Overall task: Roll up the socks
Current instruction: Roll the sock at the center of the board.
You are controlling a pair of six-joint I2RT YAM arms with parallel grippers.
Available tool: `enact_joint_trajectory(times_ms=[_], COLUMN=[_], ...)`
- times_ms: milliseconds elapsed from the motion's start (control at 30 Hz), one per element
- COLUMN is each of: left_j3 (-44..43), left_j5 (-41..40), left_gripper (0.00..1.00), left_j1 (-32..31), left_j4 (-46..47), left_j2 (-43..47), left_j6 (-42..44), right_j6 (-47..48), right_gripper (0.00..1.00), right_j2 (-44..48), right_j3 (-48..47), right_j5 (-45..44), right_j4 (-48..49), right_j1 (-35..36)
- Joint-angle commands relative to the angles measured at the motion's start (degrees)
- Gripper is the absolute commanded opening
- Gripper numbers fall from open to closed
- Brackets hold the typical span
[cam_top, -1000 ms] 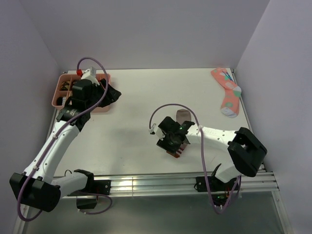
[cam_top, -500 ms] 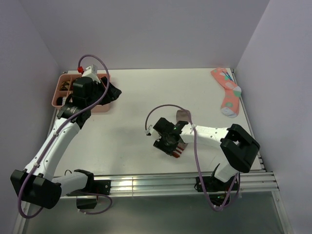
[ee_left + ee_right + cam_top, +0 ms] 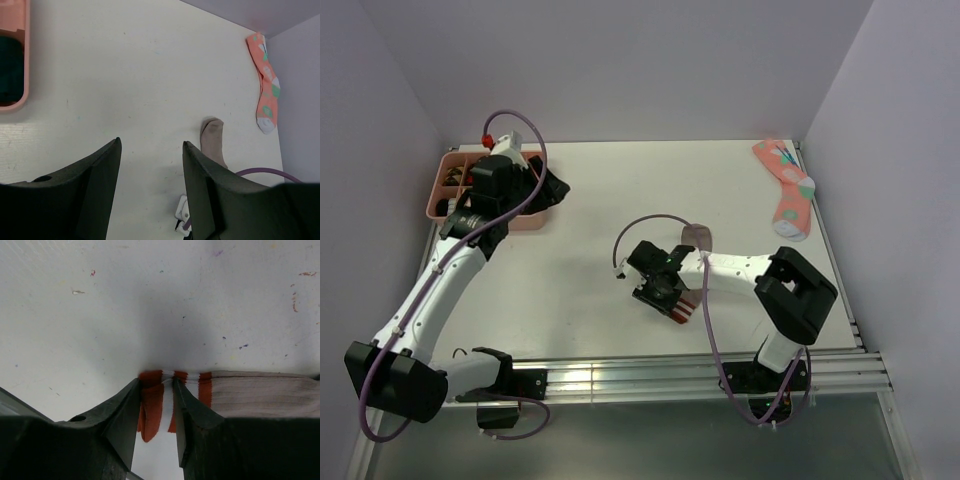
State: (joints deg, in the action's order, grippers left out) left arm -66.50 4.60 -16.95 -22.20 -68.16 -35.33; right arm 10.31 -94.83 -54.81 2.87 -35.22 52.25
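Note:
The taupe-brown sock (image 3: 697, 236) lies mid-table, and its red-and-white striped cuff (image 3: 682, 307) points toward the near edge. My right gripper (image 3: 663, 290) is closing on that cuff. In the right wrist view the jaws (image 3: 156, 386) stand either side of a fold of the cuff (image 3: 152, 410), and the ribbed taupe body (image 3: 260, 395) runs off to the right. The dark green sock (image 3: 10, 70) lies in the pink tray (image 3: 15, 105), only partly seen. My left gripper (image 3: 553, 190) hovers beside the tray, open and empty (image 3: 151, 142).
The pink tray (image 3: 438, 187) stands at the far left edge with small items in its compartments. A coral-pink spotted sock (image 3: 787, 192) lies at the far right, also in the left wrist view (image 3: 264, 80). My right arm's purple cable (image 3: 650, 225) loops over the taupe sock.
My right gripper has shifted a little to the left, and its elbow has swung left. The left arm has barely moved.

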Motion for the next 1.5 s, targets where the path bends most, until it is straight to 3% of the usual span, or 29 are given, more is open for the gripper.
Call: enact_joint_trajectory(times_ms=[0,200,533,767,833,967,1067,1467], left_j3=[-1.4,0.3,3.6,4.1,5.1,8.9,11.1,14.8], left_j5=[-0.6,-3.7,-4.3,-3.0,-1.4,1.6,2.1,2.6], left_gripper=[0.57,0.57,0.57,0.58,0.58,0.57,0.58,0.58], left_j1=[0.3,1.0,4.2,6.2,6.4,6.4,6.4,6.4], left_j4=[0.9,1.2,0.1,-1.7,-1.2,2.0,3.1,5.3], left_j2=[0.7,2.7,8.1,9.9,9.8,10.6,10.9,12.5], left_j6=[0.7,-0.5,-1.7,-0.5,-0.8,-2.2,-2.5,-2.5], right_j6=[-0.3,3.0,8.2,5.2,3.6,1.8,1.1,-2.0], right_gripper=[0.37,0.25,0.23,0.22,0.24,0.45,0.53,0.54], right_j2=[-1.8,-4.0,-14.0,-18.0,-18.4,-17.7,-15.7,-9.8], right_j3=[-1.2,-3.9,-13.7,-19.7,-21.7,-23.8,-24.0,-17.3], right_j5=[0.6,0.7,-1.9,2.0,3.3,2.8,1.1,-9.7], right_j4=[0.0,4.4,12.1,9.1,8.1,6.1,5.7,5.7], right_j1=[0.4,0.2,0.2,0.7,0.7,0.7,0.7,2.7])
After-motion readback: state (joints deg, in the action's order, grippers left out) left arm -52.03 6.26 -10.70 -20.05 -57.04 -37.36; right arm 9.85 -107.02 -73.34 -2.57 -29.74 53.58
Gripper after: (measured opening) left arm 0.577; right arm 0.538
